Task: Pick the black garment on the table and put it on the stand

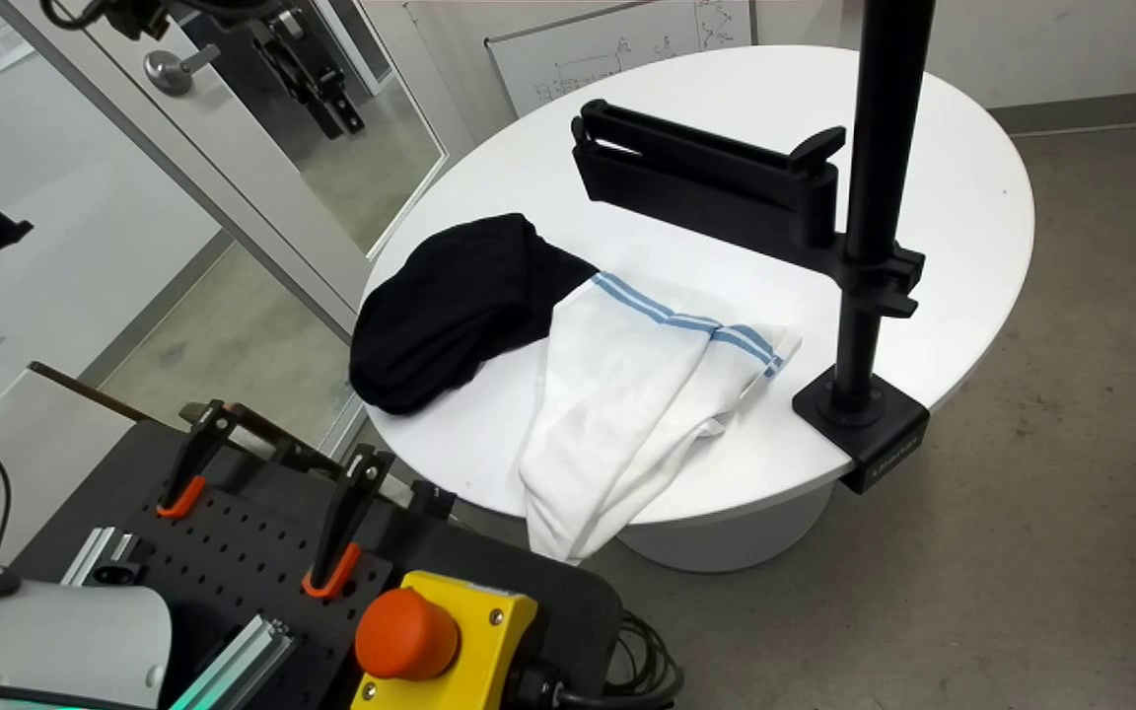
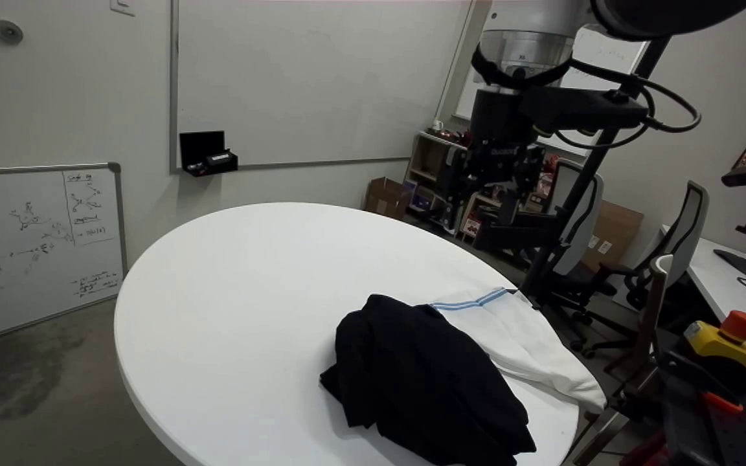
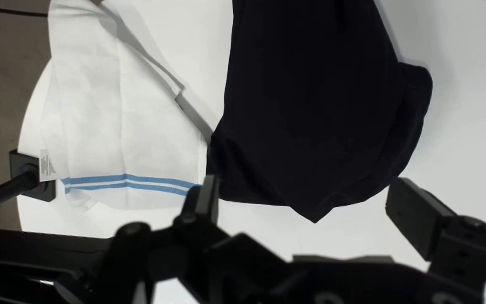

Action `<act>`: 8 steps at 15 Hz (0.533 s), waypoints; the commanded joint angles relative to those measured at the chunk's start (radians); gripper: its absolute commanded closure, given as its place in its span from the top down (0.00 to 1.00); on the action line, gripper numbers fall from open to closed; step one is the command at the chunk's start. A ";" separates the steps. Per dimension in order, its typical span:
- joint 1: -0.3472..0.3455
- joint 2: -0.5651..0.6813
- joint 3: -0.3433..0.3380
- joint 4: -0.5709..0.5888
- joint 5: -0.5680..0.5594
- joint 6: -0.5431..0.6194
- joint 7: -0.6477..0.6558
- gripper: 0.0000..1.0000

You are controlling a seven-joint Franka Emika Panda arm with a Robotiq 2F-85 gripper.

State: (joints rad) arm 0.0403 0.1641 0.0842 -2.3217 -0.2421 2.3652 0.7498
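Note:
The black garment [image 1: 460, 306] lies bunched on the round white table [image 1: 962, 187]. It also shows in an exterior view [image 2: 425, 382] and in the wrist view [image 3: 314, 97], where one pointed corner faces the gripper. The black stand [image 1: 869, 187] is a pole clamped to the table edge with a folded horizontal arm [image 1: 706, 182]. Its pole also shows in the wrist view [image 3: 4, 191]. My gripper [image 3: 304, 188] is open and empty, its fingers wide apart. In an exterior view the gripper [image 2: 482, 217] hangs well above the table, apart from the garment.
A white cloth [image 1: 647, 404] with blue stripes lies beside the garment, touching it, and hangs over the table edge. A yellow box with a red button [image 1: 460, 641] sits on the dark robot bench [image 1: 548, 582]. A small whiteboard [image 2: 36, 239] leans on the wall.

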 commanded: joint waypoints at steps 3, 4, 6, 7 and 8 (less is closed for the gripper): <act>0.031 0.007 -0.032 0.017 0.008 -0.013 -0.006 1.00; 0.036 0.012 -0.038 0.010 -0.017 0.007 0.006 1.00; 0.054 0.043 -0.048 0.003 -0.060 0.052 0.034 1.00; 0.062 0.061 -0.050 0.000 -0.067 0.078 0.031 1.00; 0.075 0.079 -0.058 -0.002 -0.101 0.107 0.048 1.00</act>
State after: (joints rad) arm 0.0715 0.1903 0.0551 -2.3209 -0.2722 2.3979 0.7515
